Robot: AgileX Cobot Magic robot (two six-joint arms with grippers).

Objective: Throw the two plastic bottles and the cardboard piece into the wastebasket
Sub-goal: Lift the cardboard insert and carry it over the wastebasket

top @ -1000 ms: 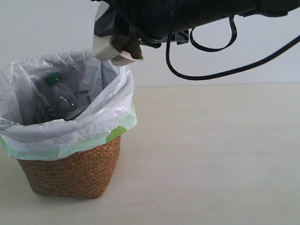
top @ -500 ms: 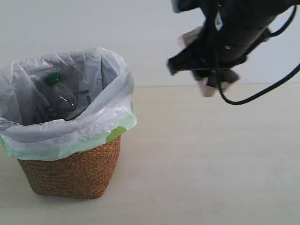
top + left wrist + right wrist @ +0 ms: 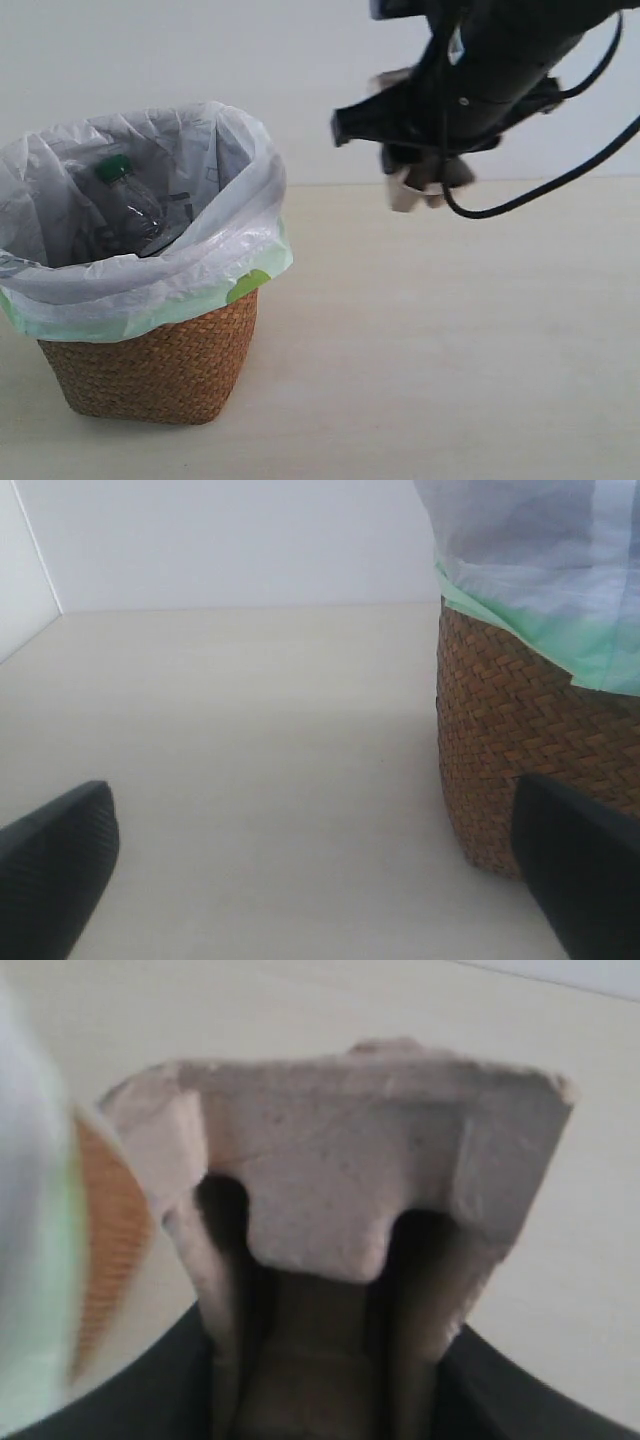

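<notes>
The wicker wastebasket (image 3: 150, 370) with its white, green-edged bag stands on the left of the table. The smaller bottle with the green cap (image 3: 122, 195) lies inside it. The larger bottle is hidden. My right gripper (image 3: 418, 172) hangs in the air to the right of the basket, shut on the beige cardboard piece (image 3: 415, 188). In the right wrist view the cardboard piece (image 3: 350, 1180) fills the frame between the dark fingers of the right gripper (image 3: 330, 1360). My left gripper (image 3: 320, 880) hangs open above the table, next to the wastebasket (image 3: 500, 710).
The pale wooden table (image 3: 450, 340) stretches to the right of the basket below the right arm. A black cable (image 3: 520, 200) loops under that arm. A white wall stands behind.
The right arm, still holding the cardboard, swung from above the basket's rim to the right, then came a little way back to the left. The basket has not moved.
</notes>
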